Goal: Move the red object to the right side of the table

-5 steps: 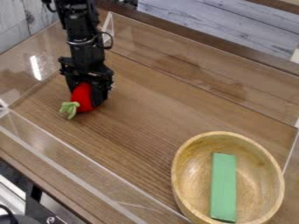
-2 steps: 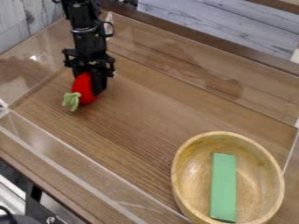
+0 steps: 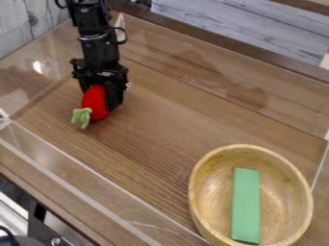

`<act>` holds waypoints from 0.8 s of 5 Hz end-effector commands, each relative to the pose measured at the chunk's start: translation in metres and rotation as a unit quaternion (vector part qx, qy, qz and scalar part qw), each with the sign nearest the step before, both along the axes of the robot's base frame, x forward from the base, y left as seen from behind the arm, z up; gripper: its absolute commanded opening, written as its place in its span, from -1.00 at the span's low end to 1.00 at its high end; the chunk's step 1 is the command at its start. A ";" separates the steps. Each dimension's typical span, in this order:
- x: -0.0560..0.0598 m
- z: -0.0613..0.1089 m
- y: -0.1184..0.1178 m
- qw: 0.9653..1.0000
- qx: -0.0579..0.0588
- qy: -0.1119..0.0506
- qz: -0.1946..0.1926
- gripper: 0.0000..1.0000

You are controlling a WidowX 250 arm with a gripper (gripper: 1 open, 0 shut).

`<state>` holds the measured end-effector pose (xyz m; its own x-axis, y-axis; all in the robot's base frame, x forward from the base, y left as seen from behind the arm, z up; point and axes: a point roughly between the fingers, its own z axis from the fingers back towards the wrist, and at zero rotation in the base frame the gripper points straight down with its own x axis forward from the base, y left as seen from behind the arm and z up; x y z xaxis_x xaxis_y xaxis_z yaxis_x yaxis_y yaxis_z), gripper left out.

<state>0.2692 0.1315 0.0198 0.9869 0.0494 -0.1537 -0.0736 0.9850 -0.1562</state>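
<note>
Red toy strawberry (image 3: 95,102), green stem end toward near edge — near left edge, held in gripper (image 3: 99,85). Wooden bowl (image 3: 216,216) at near right corner — green block (image 3: 245,205) inside.

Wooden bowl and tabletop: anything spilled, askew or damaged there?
Nothing stands out: the round light wooden bowl sits upright on the brown wood-grain tabletop, the flat green rectangular block inside it, with no spill or damage visible.
</note>
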 end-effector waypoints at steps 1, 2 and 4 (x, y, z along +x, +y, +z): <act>0.001 0.025 0.002 1.000 0.000 -0.015 -0.005 -1.00; 0.001 0.036 0.005 1.000 -0.004 -0.013 -0.008 -1.00; 0.014 0.071 -0.053 0.997 -0.023 -0.045 -0.063 -1.00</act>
